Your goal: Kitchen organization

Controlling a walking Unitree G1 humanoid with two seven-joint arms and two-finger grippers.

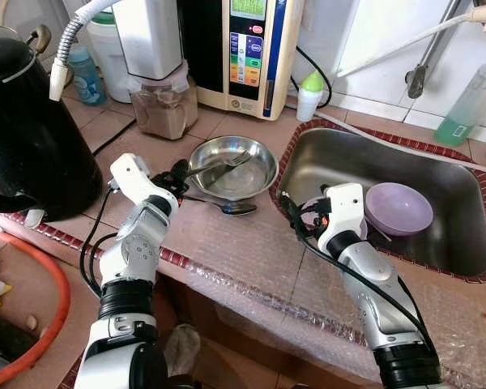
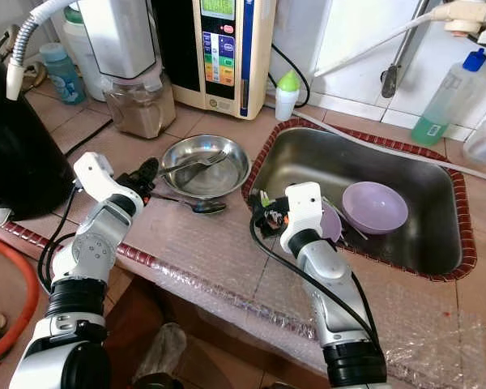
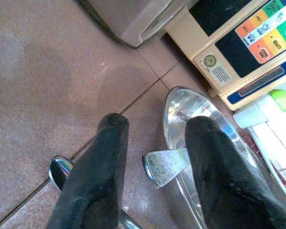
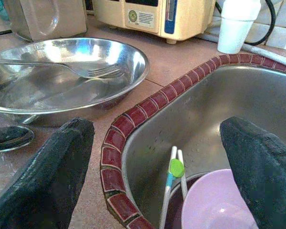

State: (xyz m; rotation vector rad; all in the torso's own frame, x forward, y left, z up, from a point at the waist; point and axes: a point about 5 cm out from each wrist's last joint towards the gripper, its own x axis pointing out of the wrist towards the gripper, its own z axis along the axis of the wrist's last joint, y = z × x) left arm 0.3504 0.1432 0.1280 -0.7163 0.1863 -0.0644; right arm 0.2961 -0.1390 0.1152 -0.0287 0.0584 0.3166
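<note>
A steel bowl [image 1: 255, 174] stands on the tiled counter left of the sink [image 1: 462, 235], with a fork [image 1: 227, 162] lying in it. The fork's handle [image 3: 164, 164] juts over the rim and sits between the open fingers of my left gripper [image 1: 176, 174], untouched. A spoon [image 1: 231, 207] lies on the counter just in front of the bowl. My right gripper [image 1: 296, 212] hovers open over the sink's left rim [image 4: 133, 119]. A purple bowl [image 1: 398, 207] rests in the sink, and green-tipped sticks [image 4: 174, 171] lie beside it.
A black kettle [image 1: 24, 130] stands at the far left. A water purifier [image 1: 243, 49], a jar of brown powder [image 1: 166, 109] and a white bottle [image 1: 309, 96] line the back. A green soap bottle [image 1: 470, 101] is behind the sink. Bubble wrap [image 1: 251, 259] covers the counter's front.
</note>
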